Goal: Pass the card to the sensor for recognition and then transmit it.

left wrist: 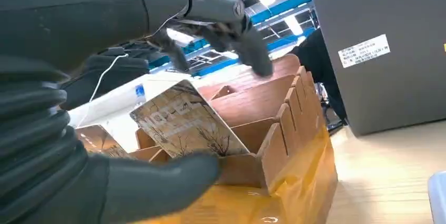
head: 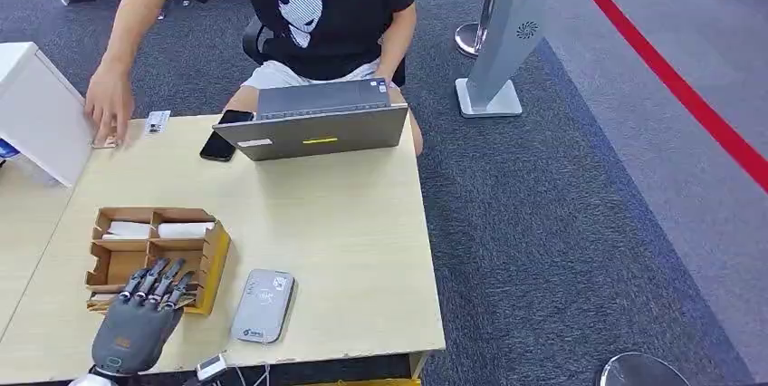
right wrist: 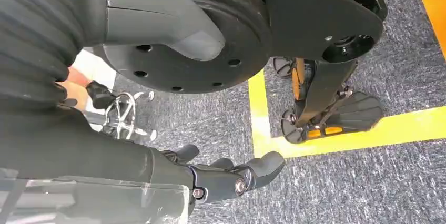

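The left hand (head: 140, 318), dark and smooth, reaches over the near slots of the brown cardboard box (head: 213, 264). A printed card (left wrist: 184, 121) stands tilted in one slot, between its thumb and spread fingers; whether it grips the card I cannot tell. At the hand's 3 o'clock lies one flat grey sensor (head: 263, 306). Further off sit one grey laptop (head: 317, 128) and one black phone (head: 222, 137). The right hand (right wrist: 231, 176) hangs open above grey carpet.

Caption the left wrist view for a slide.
Left hand reaches into the cardboard card box, thumb beside a patterned card standing tilted inside; laptop behind.
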`<state>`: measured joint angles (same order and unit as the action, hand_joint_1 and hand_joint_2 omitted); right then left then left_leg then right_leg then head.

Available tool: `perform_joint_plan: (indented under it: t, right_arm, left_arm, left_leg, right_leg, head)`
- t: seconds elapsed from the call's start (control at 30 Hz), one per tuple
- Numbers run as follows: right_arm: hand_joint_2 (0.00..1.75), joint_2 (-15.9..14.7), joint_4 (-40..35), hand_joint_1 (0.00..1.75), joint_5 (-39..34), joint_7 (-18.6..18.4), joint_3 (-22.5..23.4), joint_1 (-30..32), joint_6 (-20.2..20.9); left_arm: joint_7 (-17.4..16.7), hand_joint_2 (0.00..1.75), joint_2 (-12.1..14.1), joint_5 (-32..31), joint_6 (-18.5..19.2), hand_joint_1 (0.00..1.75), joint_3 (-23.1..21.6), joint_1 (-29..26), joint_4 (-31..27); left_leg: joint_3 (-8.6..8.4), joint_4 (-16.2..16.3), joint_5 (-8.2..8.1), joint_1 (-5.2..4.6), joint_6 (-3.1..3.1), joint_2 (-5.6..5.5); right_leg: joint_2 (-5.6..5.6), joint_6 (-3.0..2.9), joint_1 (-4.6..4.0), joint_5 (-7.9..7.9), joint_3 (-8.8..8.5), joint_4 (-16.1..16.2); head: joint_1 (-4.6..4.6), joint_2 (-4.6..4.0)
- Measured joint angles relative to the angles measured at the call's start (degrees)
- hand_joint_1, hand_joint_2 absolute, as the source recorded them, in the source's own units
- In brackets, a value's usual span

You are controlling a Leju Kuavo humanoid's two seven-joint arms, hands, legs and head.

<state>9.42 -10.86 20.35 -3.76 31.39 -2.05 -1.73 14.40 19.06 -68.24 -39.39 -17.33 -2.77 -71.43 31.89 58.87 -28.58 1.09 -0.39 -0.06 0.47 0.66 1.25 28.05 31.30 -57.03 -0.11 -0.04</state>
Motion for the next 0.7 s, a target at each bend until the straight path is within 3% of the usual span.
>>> perform_joint_plan:
  t: [0.43,0.7]
  right_arm:
    - [1.75,0.00,0.00,0.00,0.09,0.00,0.07,0.01,0.00]
    - [1.75,0.00,0.00,0.00,0.09,-0.15,0.59,0.02,-0.02]
  left_arm:
    - [-0.37,1.75,0.13,0.39,-0.11,1.75,-0.22,-0.19,-0.02]
    - [-0.66,1.75,0.98,0.74,-0.13,1.75,-0.20,-1.47,-3.94]
  left_leg:
    - [0.00,0.00,0.00,0.00,0.00,-0.01]
    - [0.01,0.00,0.00,0.00,0.00,-0.01]
  right_leg:
    - [-0.01,0.00,0.00,0.00,-0.01,0.00]
    - [-0.01,0.00,0.00,0.00,-0.01,0.00]
  head:
    - [0.00,-0.02]
    - [0.00,0.00]
